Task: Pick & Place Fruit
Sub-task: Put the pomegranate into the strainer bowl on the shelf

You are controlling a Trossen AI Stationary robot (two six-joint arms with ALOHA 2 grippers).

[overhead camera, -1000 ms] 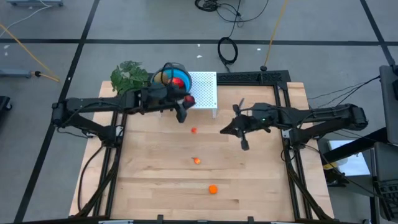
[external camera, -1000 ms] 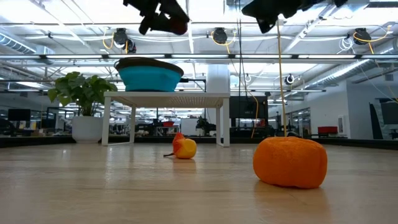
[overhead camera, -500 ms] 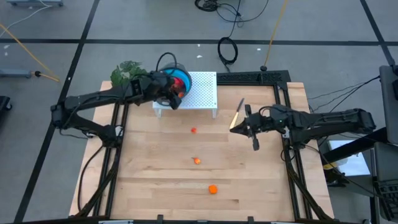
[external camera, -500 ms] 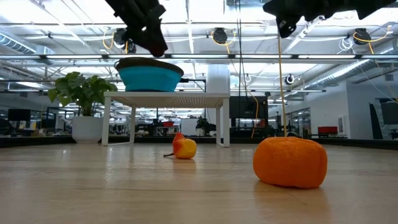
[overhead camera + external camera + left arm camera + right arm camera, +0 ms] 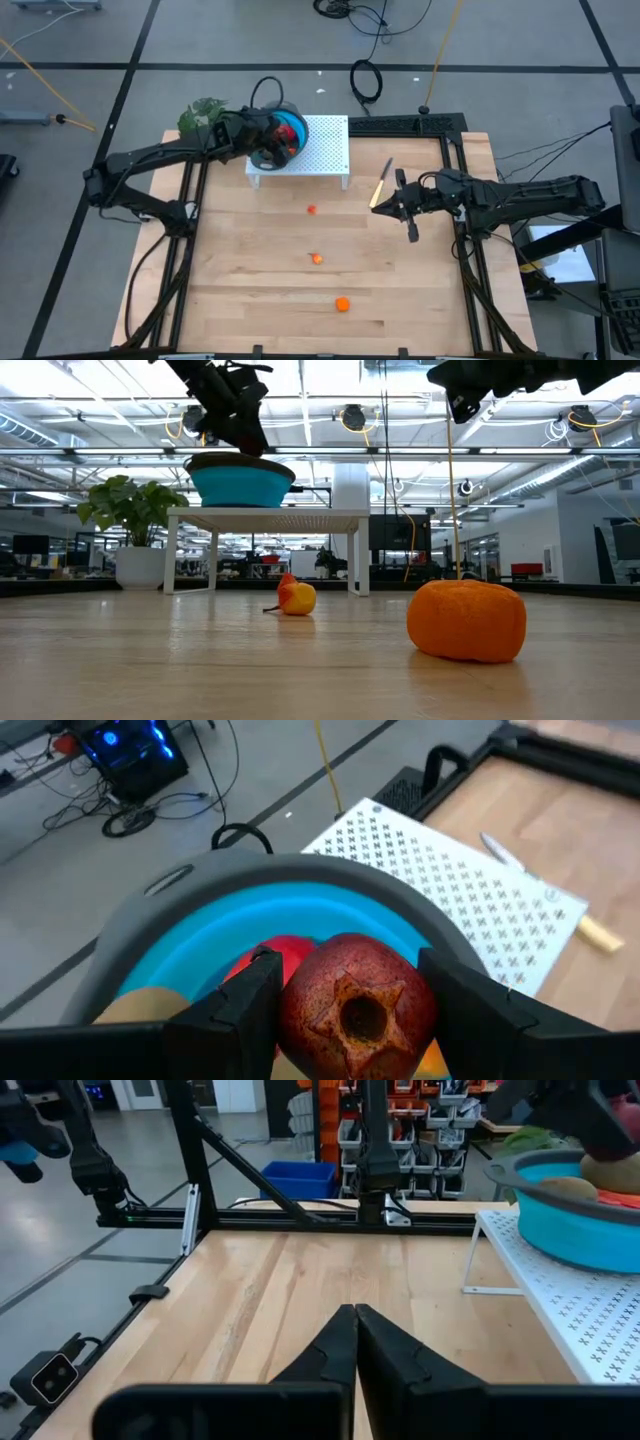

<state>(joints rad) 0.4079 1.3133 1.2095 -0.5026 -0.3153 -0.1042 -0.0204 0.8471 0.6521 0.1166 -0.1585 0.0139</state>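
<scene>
My left gripper [image 5: 273, 150] is over the blue, grey-rimmed bowl [image 5: 300, 885] and holds a dark red ball of fruit [image 5: 358, 1005]. The bowl stands on a white perforated rack [image 5: 328, 150] at the table's far edge. It holds a red fruit [image 5: 287, 948] and a tan piece [image 5: 140, 1007]. An orange ball [image 5: 467, 620] and two small orange-red pieces [image 5: 317, 258] [image 5: 311, 210] lie on the wooden table. My right gripper [image 5: 355, 1335] is shut and empty, above the table's right side. My left gripper pinches the dark red ball between its two fingers [image 5: 250, 1005], one on each opposite side [image 5: 300, 1010]. The fingers slant down from the table's left. The ball is lifted clear above the bowl's inside, its crown end facing back toward the wrist.
A pale-handled knife [image 5: 381, 184] lies on the table right of the rack, close to my right gripper. A green leafy plant [image 5: 205, 118] stands off the far left corner. Black frame rails [image 5: 300, 1210] run along the table's edges.
My left gripper has carried the dark red ball from in front of the rack toward the far left. It is now over the bowl and has tipped further downward. My right gripper has drawn back toward the table's right edge.
</scene>
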